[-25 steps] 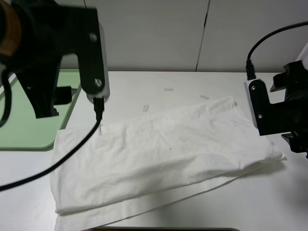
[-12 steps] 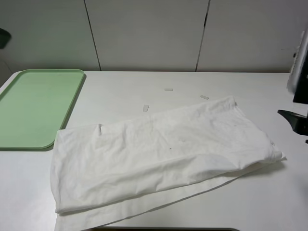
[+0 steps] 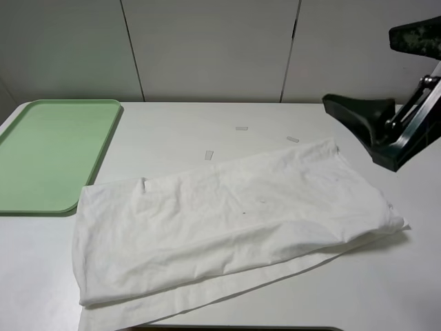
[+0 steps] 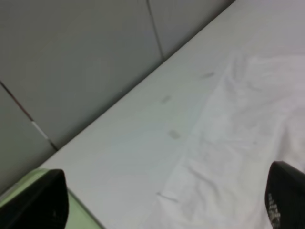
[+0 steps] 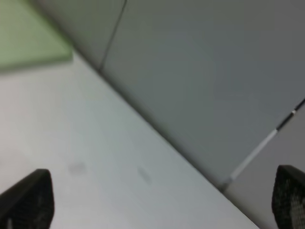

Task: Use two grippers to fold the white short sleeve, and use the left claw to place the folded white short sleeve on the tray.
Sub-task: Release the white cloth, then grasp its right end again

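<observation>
We've got the pale surface (image 3: 172,124) spread out, and across it sprawls the white short sleeve (image 3: 234,221), folded over itself and wrinkly. Its long axis runs from near left up to far right, with a lower layer peeking out along the near edge. The tray (image 3: 48,155) sits just beside its far left corner. The right gripper (image 3: 360,69) hangs by the shirt's far right end, clear of the cloth, jaws spread wide on nothing. The left gripper (image 4: 164,195), seen only from its wrist, has its jaws well apart too, with the shirt beneath. Small tape strips (image 3: 241,128) dot the surface beyond.
</observation>
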`<state>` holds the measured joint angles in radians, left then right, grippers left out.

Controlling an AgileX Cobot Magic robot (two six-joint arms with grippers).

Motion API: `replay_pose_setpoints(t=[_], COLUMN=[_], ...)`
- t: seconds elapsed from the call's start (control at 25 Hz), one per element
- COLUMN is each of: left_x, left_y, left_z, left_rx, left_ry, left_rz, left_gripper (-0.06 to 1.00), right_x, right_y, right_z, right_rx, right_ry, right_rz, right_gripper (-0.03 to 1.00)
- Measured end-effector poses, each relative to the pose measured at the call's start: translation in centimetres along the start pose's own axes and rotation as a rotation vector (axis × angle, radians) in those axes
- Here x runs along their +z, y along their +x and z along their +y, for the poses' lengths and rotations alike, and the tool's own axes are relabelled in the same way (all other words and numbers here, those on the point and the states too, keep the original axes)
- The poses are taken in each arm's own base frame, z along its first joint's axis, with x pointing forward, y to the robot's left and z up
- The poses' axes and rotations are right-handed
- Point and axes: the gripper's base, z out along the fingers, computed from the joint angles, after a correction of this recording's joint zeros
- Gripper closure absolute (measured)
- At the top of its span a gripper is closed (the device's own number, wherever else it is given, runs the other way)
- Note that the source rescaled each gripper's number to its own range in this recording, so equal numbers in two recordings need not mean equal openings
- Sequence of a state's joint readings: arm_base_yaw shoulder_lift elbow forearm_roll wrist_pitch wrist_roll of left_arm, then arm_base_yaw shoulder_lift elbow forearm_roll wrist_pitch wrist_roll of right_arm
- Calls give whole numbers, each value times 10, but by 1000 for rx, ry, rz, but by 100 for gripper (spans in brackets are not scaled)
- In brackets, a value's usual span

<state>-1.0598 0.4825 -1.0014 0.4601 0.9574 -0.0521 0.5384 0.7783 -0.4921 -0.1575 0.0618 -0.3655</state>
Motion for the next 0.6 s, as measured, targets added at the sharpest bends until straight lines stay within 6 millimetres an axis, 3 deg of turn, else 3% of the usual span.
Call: replay_pose_setpoints(t=[0.2, 0.36, 0.4, 0.44, 0.6], left_x=[-30, -31, -31, -16, 1], left_y=[28, 42, 47, 82, 104], left_z=[1, -2, -3, -21, -35], left_rx=[-81, -87, -88, -91, -84], left_ry=[70, 85, 90, 170, 219], left_rz=[-36, -5, 8, 137, 224], left_gripper=[13, 13, 13, 13, 13], right_x=[0, 0, 0, 0, 0], right_y=[-6, -6, -6, -6, -6], right_z=[-2, -2, -2, -2, -2], right_rx=[116, 130, 130, 130, 132], right_ry=[21, 21, 21, 21, 22], right_rz=[-65, -66, -66, -66, -66], right_gripper=[-3, -3, -3, -3, -3])
